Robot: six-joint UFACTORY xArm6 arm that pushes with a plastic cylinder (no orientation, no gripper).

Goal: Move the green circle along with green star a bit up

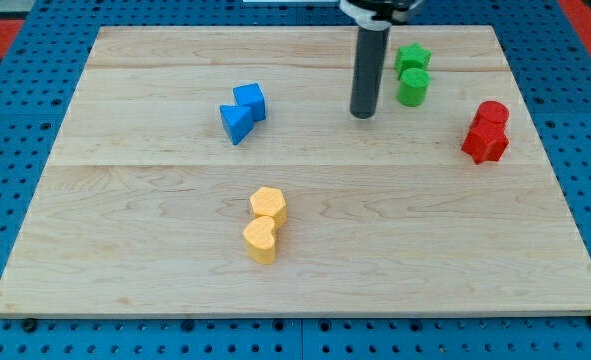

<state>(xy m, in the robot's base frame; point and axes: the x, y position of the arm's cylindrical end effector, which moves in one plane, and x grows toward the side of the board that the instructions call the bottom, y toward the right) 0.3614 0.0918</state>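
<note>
Rod down on board, my tip just left of the green pair.

No claw fitted: plain dark rod, holding nothing, tip apart from every block. Green cylinder block (circle) touches green star block above it, near light wooden board's top edge. Red pair at view's right, two blue blocks left, two yellow blocks toward the bottom, one heart-shaped.
</note>
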